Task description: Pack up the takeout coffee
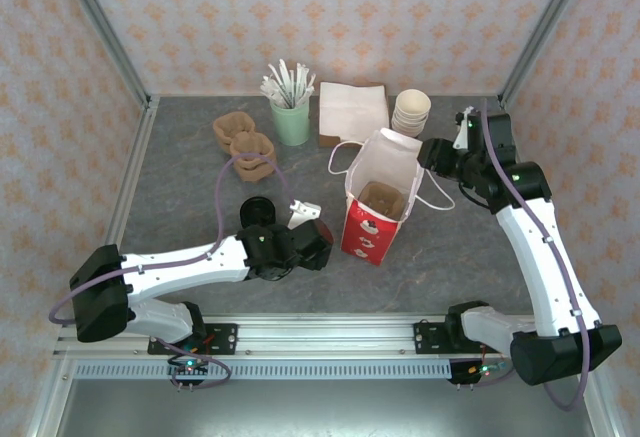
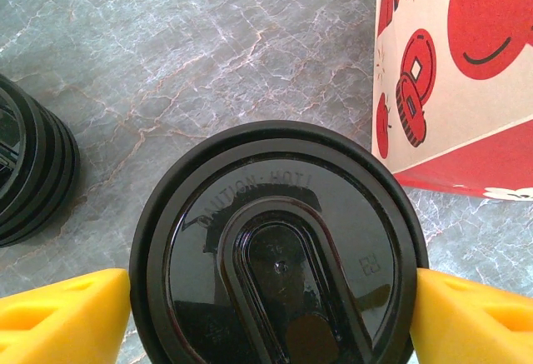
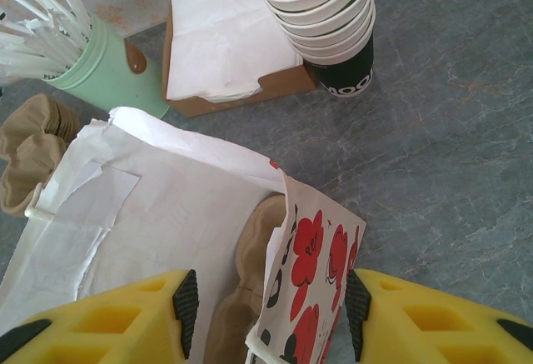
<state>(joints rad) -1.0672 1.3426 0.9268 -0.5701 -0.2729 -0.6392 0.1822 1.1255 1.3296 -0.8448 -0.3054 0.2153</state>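
The coffee cup (image 2: 279,247) sits between the left claw (image 2: 272,301) fingers.

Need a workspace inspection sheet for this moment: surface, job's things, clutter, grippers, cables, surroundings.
Surface: grey marbled table, no spill seen.
Job's things: takeout coffee, black lid on, beside the red-printed paper bag; bag open, brown carrier inside.
Clutter: lid stack, green cup of sticks, napkins, cup stack, spare carriers.
Grippers: left gripper straddles the lid, grip unconfirmed; right gripper open astride the bag rim.
Cables: purple cable loops off the left arm near the spare carriers; no snag seen.
Surroundings: wallpapered walls, metal frame.
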